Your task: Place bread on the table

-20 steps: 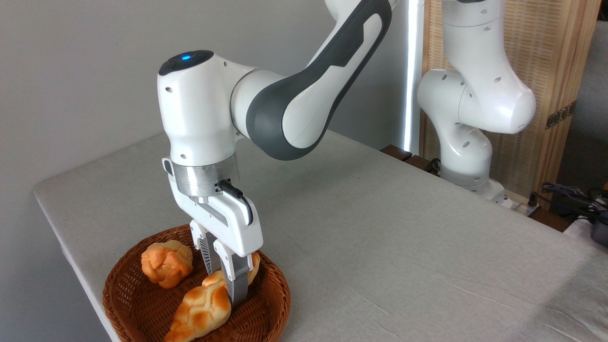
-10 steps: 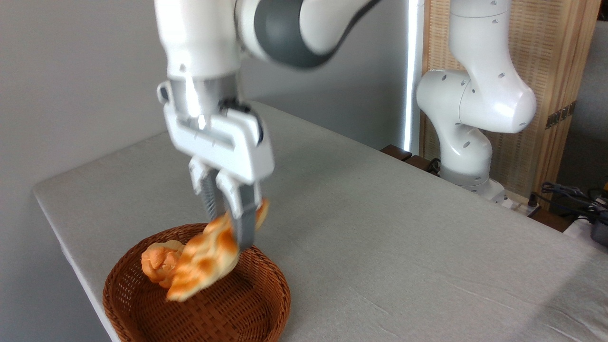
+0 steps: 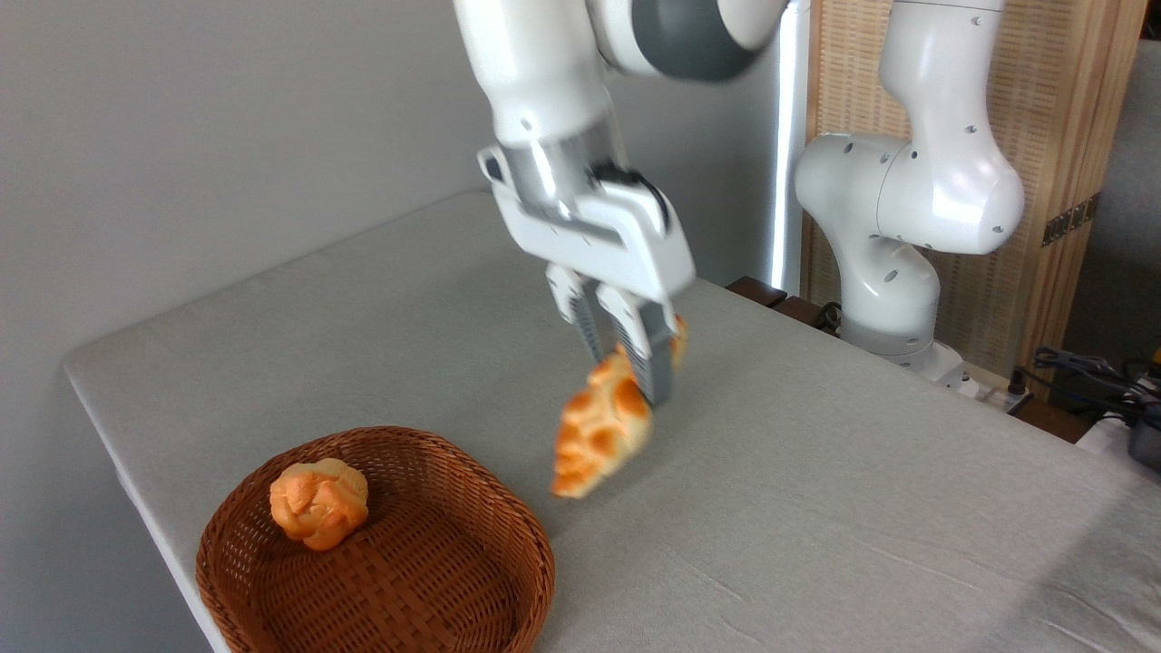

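Your gripper [image 3: 635,376] is pinching the bread [image 3: 602,426] near the loaf's upper end, one finger on each side of it. The loaf hangs tilted, its lower tapered tip pointing down and toward the left of the picture, its upper tip poking out just behind the fingers. The picture is motion-blurred here, but the loaf looks clear of the table [image 3: 816,472]; how high it hangs above the cloth you cannot tell.

Below the tool and to its right, the grey cloth is bare, running out to the right edge of the picture and down toward the near edge. Behind the tool the tabletop runs on to its far edge, which meets the wall. Farther right along that back edge stands a second, white robot arm, well apart from the gripper, with a wooden slatted screen [image 3: 1070,181] behind it and a tangle of cables [image 3: 1088,367] at the table's right rim.

Down and to the left of the tool sits the wicker basket [image 3: 453,580], near the table's left front edge and rounded corner. Its rim is near the loaf's lower tip but apart from it. In it lies only a small round bun [image 3: 319,501], against the left side.
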You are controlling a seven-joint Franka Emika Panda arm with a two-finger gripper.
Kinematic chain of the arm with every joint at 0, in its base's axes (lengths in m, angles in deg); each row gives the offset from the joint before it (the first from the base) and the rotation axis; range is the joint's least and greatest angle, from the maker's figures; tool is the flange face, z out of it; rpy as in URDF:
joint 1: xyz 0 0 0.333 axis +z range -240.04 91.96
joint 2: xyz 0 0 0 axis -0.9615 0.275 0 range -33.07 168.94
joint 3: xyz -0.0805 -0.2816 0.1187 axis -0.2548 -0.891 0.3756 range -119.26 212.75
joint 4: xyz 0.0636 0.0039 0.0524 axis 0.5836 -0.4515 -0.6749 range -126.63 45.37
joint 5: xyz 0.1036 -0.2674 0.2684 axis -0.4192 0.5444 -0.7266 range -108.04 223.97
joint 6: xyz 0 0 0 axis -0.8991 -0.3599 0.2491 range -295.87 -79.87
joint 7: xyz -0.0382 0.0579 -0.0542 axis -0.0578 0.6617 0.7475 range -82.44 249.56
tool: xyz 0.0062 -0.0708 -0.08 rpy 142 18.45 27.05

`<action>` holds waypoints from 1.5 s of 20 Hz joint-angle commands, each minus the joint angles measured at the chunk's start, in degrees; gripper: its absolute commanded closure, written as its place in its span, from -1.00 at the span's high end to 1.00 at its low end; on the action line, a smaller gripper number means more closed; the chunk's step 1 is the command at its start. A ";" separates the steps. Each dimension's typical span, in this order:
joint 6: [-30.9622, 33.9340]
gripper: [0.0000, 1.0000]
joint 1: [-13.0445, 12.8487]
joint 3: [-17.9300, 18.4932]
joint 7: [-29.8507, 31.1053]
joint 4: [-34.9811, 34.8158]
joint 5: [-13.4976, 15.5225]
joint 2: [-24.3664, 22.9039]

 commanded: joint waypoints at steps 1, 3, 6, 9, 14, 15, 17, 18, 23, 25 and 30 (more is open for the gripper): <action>-4.60 0.17 -0.63 4.44 -4.27 -3.96 0.79 -0.15; -5.05 0.54 -0.63 5.41 -4.72 -4.05 0.27 1.77; -5.23 1.00 -0.90 5.33 -4.28 -3.79 -1.13 4.15; -5.40 1.00 -0.90 5.33 -4.28 -3.79 -1.32 4.16; -5.40 1.00 -0.90 5.24 -4.20 -3.44 -1.32 4.16; -5.40 1.00 -0.90 5.24 -4.20 -3.26 -1.32 4.16; -5.31 1.00 -0.90 4.98 -4.11 -2.48 -1.23 4.16; -4.70 1.00 -0.90 4.71 -3.93 -0.82 -1.23 4.16; 2.58 1.00 -0.90 0.85 0.62 13.14 -0.53 8.01; 4.96 1.00 -0.72 -0.99 1.95 19.38 -0.18 11.17; 10.50 1.00 -0.72 -1.36 4.59 33.37 3.77 15.93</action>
